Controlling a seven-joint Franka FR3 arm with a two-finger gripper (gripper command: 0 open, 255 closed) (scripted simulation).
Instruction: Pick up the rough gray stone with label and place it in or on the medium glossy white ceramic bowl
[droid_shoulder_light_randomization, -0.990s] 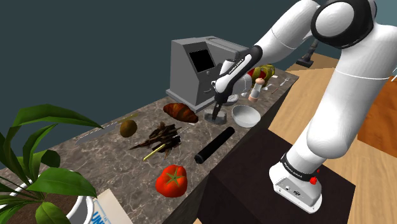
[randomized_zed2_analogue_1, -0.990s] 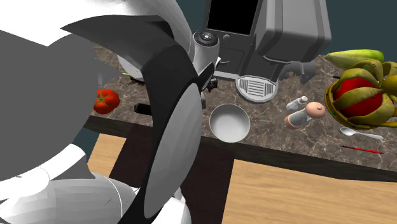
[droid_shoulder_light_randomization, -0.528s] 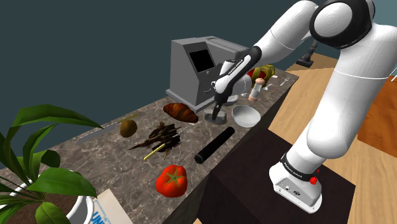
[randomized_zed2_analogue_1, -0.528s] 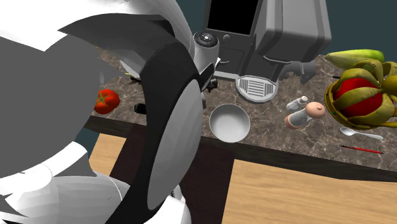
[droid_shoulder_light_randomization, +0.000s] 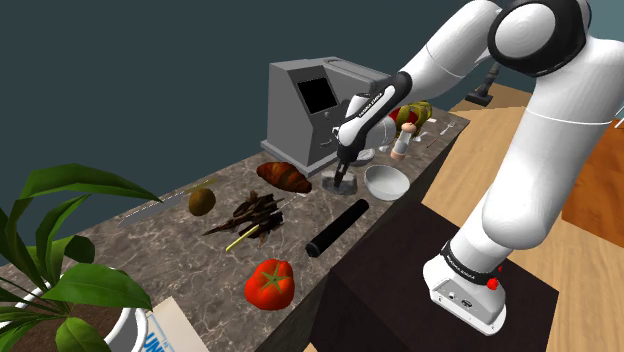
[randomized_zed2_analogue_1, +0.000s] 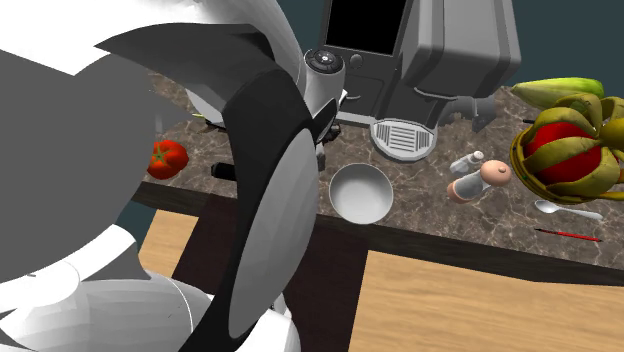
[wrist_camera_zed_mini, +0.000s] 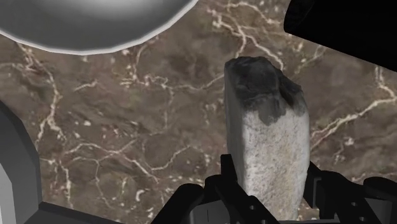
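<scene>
Can't see the stone's (wrist_camera_zed_mini: 267, 137) near end, tucked down between the pincer (wrist_camera_zed_mini: 270, 191) fingers. Catching just a curved slice of the white bowl (wrist_camera_zed_mini: 95, 25), cropped at the edge. From the second exterior view, can't get the whole tomato (randomized_zed2_analogue_1: 168, 158) or the table's (randomized_zed2_analogue_1: 420, 190) left stretch past the arm (randomized_zed2_analogue_1: 265, 200).

The end effector (droid_shoulder_light_randomization: 341, 176) has risen slightly with the stone (wrist_camera_zed_mini: 267, 140) clasped.

In the shoulder view, the gripper (droid_shoulder_light_randomization: 342, 178), clasping the grey stone (wrist_camera_zed_mini: 267, 146), stood hemmed in. The white bowl (droid_shoulder_light_randomization: 386, 182) sat just beside it at three o'clock, the grey coffee machine (droid_shoulder_light_randomization: 305, 110) close at eleven, and the croissant (droid_shoulder_light_randomization: 285, 176) near at nine. Bare marble counter (droid_shoulder_light_randomization: 305, 205) lay open toward six, as far as the black cylinder (droid_shoulder_light_randomization: 337, 228).
</scene>
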